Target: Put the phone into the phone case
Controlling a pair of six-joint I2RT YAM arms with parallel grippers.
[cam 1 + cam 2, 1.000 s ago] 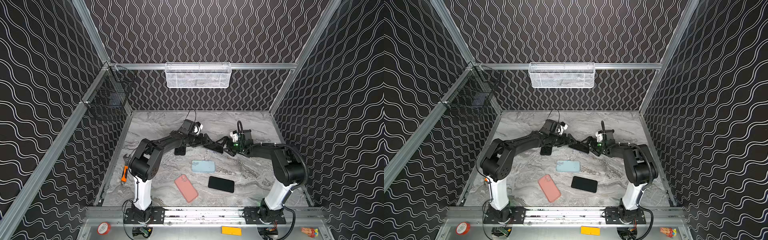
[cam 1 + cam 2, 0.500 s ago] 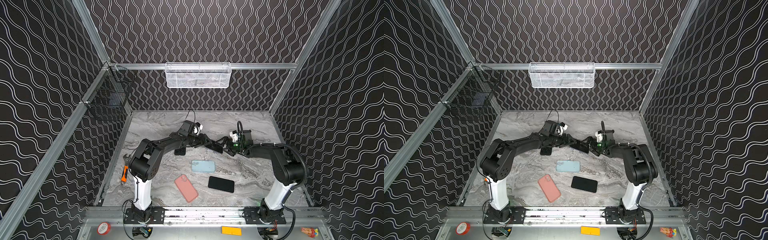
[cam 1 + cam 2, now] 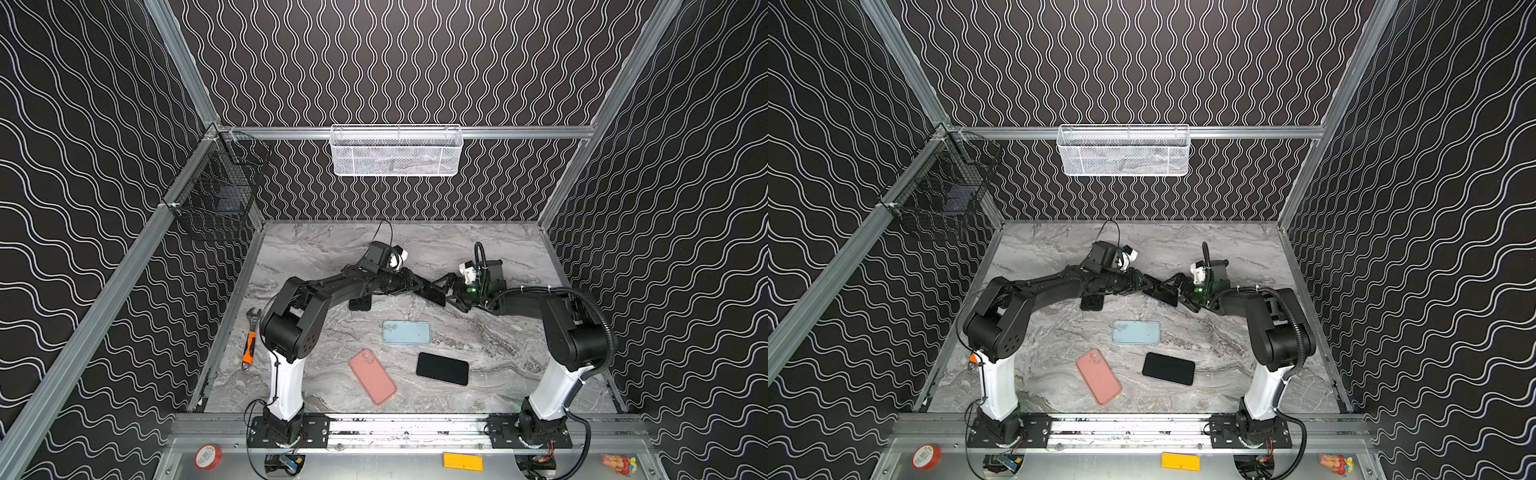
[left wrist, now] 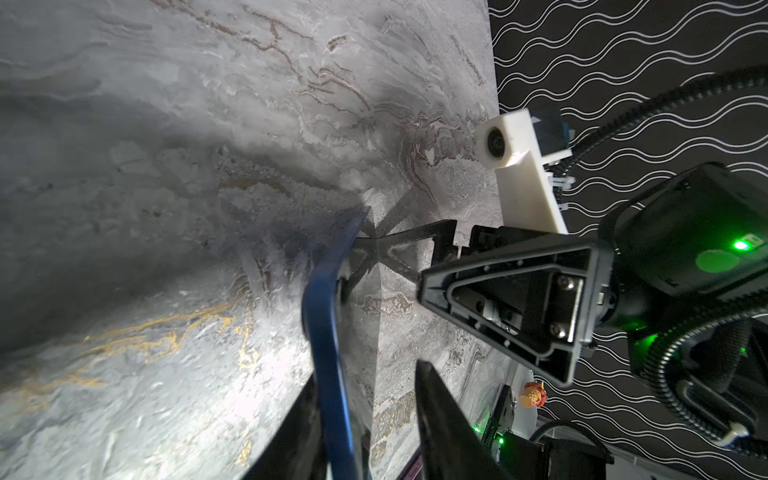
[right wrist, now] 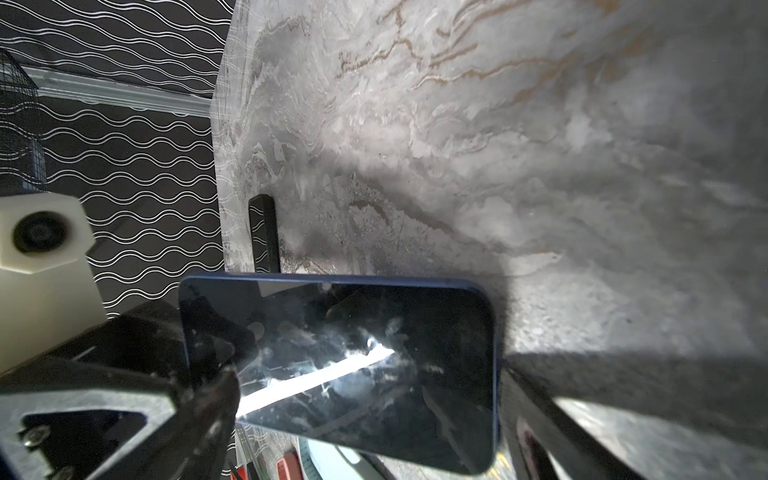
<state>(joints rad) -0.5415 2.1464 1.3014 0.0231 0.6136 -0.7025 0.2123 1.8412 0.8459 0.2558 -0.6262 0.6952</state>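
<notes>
left claw: behind the pale blue case, a touch right of it. Half-closed astride one short end of the phone. In its wrist view one finger lies close along the back and there's daylight between the screen and the other, so I'd say not clamped

phone: blue rim, dark glass, up on a long edge and tilted. It's behind the case and slightly right, between both claws. Can't tell if its lower edge rests on the surface

right claw: further right of the case, spread wide around the phone's other end. Contact unclear

handling, my read:
- rigid slab, dense for its size, won't flex
- glass is smeared and slick, so the pads may creep on it
- fragile if it tips onto the hard surface
- a pinch at the short end gives a long lever, so expect it to pivot
- better to pinch face-to-back nearer the middle, or across the long rims
- the case is probably soft-walled, so seat one corner first and then press flat

pink piece is front-left of the case and a black slab is front-right, both untouched
</notes>
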